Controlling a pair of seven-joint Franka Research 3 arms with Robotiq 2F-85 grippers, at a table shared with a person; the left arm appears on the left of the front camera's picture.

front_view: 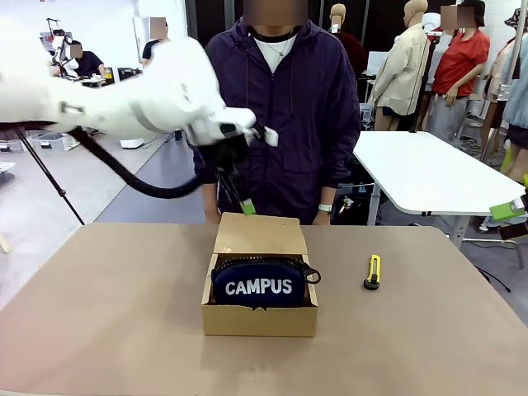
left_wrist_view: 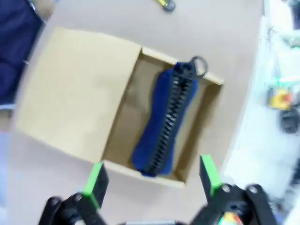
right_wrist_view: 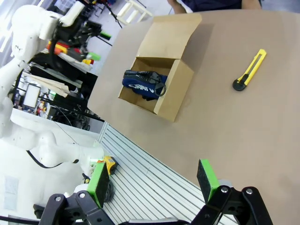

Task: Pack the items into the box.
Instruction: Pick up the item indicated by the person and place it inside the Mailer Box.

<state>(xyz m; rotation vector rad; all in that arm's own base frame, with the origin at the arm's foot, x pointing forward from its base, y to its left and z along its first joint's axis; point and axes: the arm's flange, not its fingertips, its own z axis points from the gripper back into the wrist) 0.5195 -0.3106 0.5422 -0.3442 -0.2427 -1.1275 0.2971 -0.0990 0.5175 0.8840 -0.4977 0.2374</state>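
Front view, and the writing jumps right out: "CAMPUS" in white capitals across the navy zip pouch, the only lettering I can read here. The pouch sits inside the brown cardboard box, standing on its long edge and filling the box nearly end to end. The flap lid is open and leans back toward the person at the far side. The left gripper hangs high above the box's left side, higher than the pouch, with its green pads pointing down. Neither pad touches the flap.

Over to the left wrist view. The fingers stand wide apart with nothing between them. The pouch lies below and just ahead of them, zip teeth and ring pull facing up, and the flap spreads out to one side.

The yellow-and-black utility knife lies on the bare table, outside the box. It is well apart from the left gripper, far beyond its fingertips.

Right wrist view now. The right gripper is spread wide too and holds nothing. The box and pouch sit far ahead of its fingertips, and the pouch's white print is too small to read from here. The knife lies ahead as well, off to one side of the box.
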